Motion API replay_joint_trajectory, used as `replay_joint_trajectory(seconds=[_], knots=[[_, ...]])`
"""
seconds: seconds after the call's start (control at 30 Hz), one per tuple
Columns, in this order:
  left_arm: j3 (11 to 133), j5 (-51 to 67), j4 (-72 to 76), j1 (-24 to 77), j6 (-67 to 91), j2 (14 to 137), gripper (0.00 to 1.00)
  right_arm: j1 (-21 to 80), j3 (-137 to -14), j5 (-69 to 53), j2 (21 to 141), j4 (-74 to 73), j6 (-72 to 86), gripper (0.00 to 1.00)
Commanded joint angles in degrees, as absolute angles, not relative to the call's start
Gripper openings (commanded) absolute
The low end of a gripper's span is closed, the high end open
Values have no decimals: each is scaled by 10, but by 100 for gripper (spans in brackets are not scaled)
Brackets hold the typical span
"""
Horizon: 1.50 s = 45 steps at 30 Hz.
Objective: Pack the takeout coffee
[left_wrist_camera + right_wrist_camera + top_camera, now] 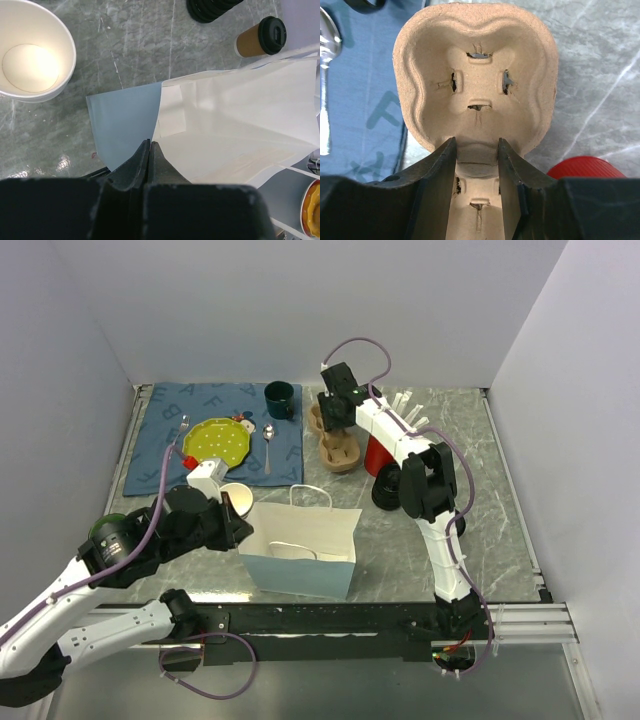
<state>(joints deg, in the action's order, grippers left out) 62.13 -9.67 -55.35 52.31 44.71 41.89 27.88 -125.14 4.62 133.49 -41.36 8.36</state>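
Kraft-paper takeout coffee [260, 37], black-lidded, upright toward the tabletop's right edge, outside the white paper bag [300, 540] and not yet packed; left gripper [151, 144] pinched onto the bag rim; right gripper [476, 141] astride the pulp carrier [475, 75], grip undeterminable.

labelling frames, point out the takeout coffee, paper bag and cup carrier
takeout coffee [272, 35], left wrist view, on its black lid
paper bag [300, 568], top external view, on its near outer wall
cup carrier [475, 75], right wrist view, in its far cup well
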Motion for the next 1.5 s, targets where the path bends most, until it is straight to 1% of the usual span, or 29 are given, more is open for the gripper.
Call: replay_joint_trajectory(seconds=[0.0, 0.17, 0.4, 0.5, 0.57, 0.6, 0.63, 0.67, 0.73, 0.77, 0.8, 0.83, 0.9, 1.0, 1.03, 1.07, 1.2, 1.3, 1.47], knots=[[639, -87, -533, 523, 444, 421, 1, 281, -1285, 78, 1305, -424, 69, 20], [645, -85, -537, 523, 441, 427, 1, 281, -1295, 91, 1316, -447, 60, 24], [652, -83, -533, 523, 437, 439, 1, 281, -1297, 104, 1292, -446, 53, 25], [652, -80, -527, 523, 435, 443, 1, 281, -1277, 105, 1294, -443, 51, 29], [653, -79, -526, 523, 434, 446, 1, 281, -1297, 102, 1312, -457, 47, 31], [656, -79, -526, 524, 434, 448, 1, 282, -1303, 98, 1317, -470, 47, 31], [656, -80, -526, 523, 434, 450, 1, 281, -1308, 98, 1321, -472, 45, 27], [656, -79, -526, 523, 434, 450, 1, 281, -1311, 96, 1324, -474, 42, 26], [655, -79, -524, 522, 436, 450, 1, 281, -1310, 93, 1321, -469, 41, 25], [656, -78, -524, 523, 436, 450, 1, 281, -1305, 89, 1316, -464, 37, 26], [655, -77, -525, 523, 437, 449, 1, 281, -1303, 70, 1312, -461, 33, 33], [655, -76, -526, 523, 437, 447, 1, 281, -1302, 64, 1309, -457, 30, 37], [657, -76, -534, 523, 436, 444, 1, 281, -1294, 62, 1299, -445, 28, 41], [661, -88, -553, 523, 432, 430, 1, 282, -1296, 66, 1303, -450, 29, 15], [661, -91, -555, 523, 428, 422, 2, 282, -1301, 68, 1305, -453, 28, 15], [662, -90, -561, 522, 426, 418, 3, 281, -1306, 68, 1310, -457, 27, 16], [657, -60, -562, 524, 411, 410, 5, 282, -1289, 53, 1300, -442, 25, 43], [658, -40, -565, 523, 402, 410, 6, 281, -1284, 50, 1296, -443, 29, 45], [663, -32, -576, 523, 397, 406, 7, 281, -1294, 46, 1305, -452, 38, 44]])
